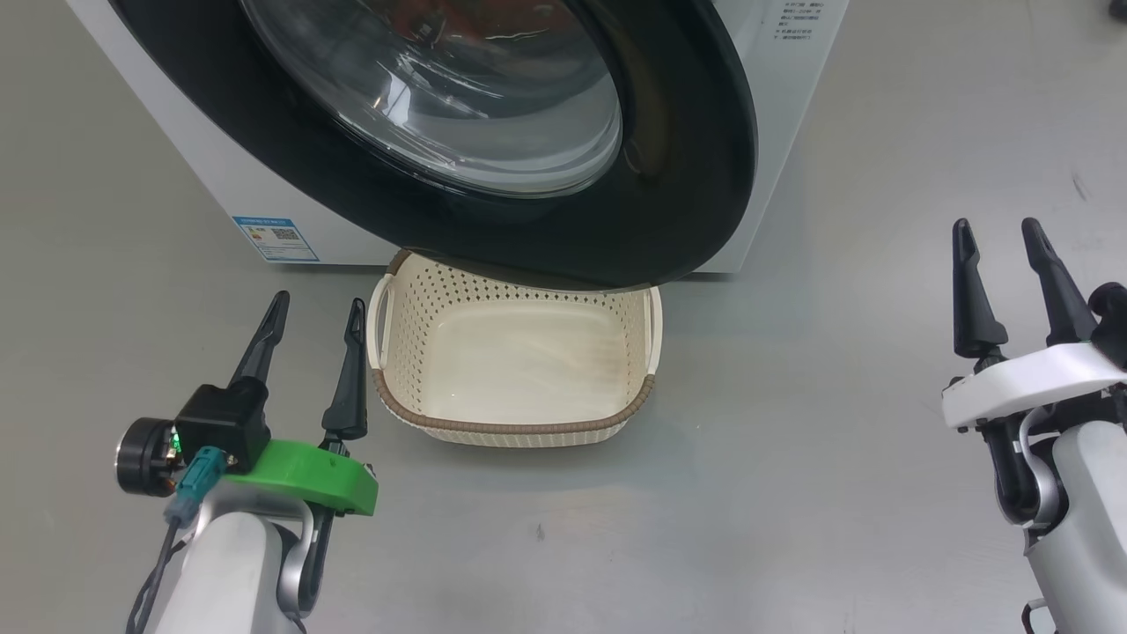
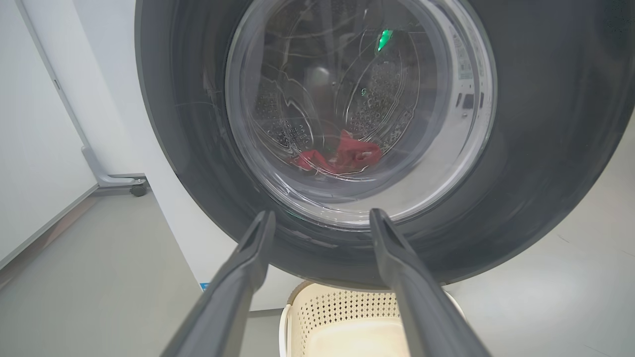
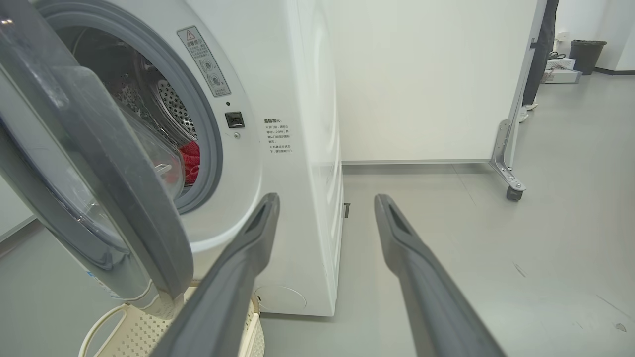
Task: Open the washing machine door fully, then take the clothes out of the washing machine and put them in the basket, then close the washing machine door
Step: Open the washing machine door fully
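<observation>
**White machine, black door ajar, red cloth inside**

White enamel panels box in the washing machine (image 3: 307,99), a big square-cornered front-loader standing on a smooth grey floor (image 1: 792,484). Its round opening is ringed by a grey rubber gasket (image 3: 211,148), and behind that sits a shiny steel drum (image 3: 173,106) dotted with small holes. The washing machine door (image 1: 687,176) stands partly open, swung out from the front. It is a wide glossy black ring around a clear bulging glass bowl (image 2: 357,114), and its lower edge hangs over the far end of the basket (image 1: 519,430).

That basket sits on the floor just in front of the machine. It is cream plastic, a rounded rectangle with perforated walls, a brown woven-look rim and a white handle on each side, and nothing lies in it. The clothes (image 2: 347,153) are inside the drum, a crumpled bright red heap low down, seen through the glass.

Just beside the basket's left handle, the left tool (image 1: 319,301) has its two long dark tapered fingers spread and grips nothing. Well apart on the other side, the right tool (image 1: 997,224) is likewise spread and bare. A small blue sticker (image 1: 275,238) sits low on the machine's front.
</observation>
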